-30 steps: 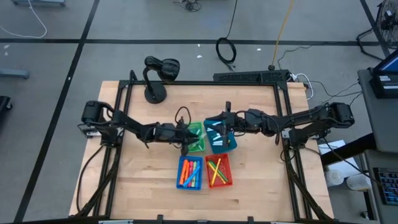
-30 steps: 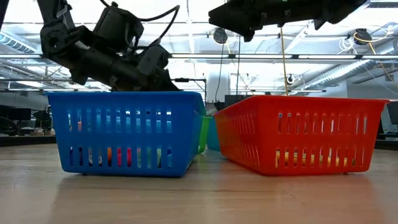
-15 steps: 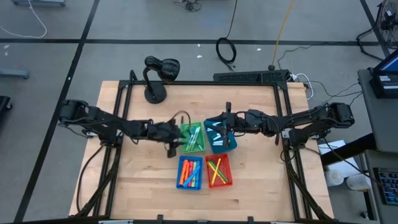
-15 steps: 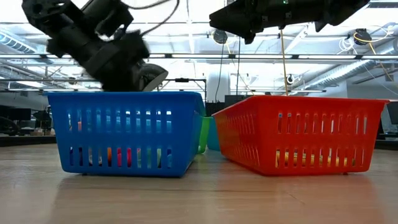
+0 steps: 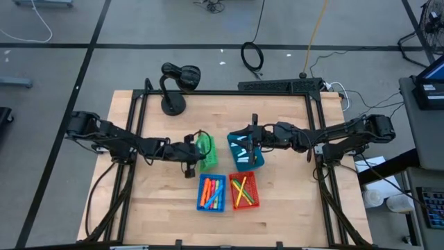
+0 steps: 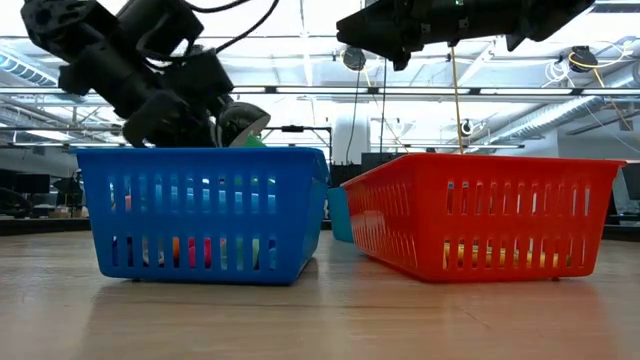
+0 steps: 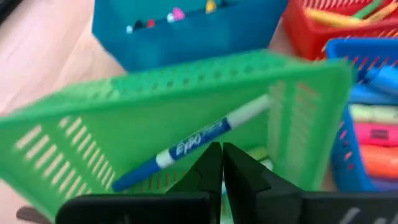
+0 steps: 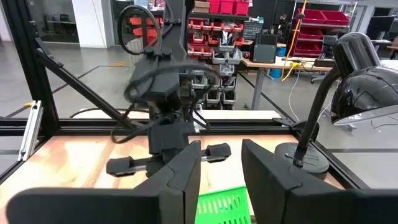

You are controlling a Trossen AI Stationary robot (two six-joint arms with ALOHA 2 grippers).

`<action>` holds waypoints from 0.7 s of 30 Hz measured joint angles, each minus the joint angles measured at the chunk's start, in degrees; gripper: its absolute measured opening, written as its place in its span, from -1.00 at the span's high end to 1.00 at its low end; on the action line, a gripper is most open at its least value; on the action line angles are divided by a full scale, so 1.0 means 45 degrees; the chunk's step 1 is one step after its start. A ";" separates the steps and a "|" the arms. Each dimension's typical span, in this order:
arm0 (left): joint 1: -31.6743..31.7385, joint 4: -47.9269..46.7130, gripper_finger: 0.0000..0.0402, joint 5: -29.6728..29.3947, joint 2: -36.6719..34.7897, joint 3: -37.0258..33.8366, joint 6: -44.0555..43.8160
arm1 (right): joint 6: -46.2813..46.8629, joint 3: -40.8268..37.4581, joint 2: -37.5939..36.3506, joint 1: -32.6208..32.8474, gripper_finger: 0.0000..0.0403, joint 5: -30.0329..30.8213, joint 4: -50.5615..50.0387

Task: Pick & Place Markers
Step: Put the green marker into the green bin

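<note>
At table centre | my left claw [image 7: 222,163] clamps the tilted green bin's [image 5: 207,150] rim, markers [image 7: 193,144] inside at 12 | right claw [image 8: 219,169] apart, hovering | risk: markers spill.

light: bright overhead | glare: low view ceiling | blur: left wrist

"Expo" along the barrel of the white, blue-capped marker [image 7: 199,141] lying in the green bin [image 7: 112,134] past my left fingers, no other lettering I can read anywhere
</note>
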 joint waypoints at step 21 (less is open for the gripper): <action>0.0051 -0.4429 0.98 0.0001 -0.0014 0.3454 0.1528 | 0.0014 0.0000 0.0000 0.0000 0.49 -0.0002 0.0146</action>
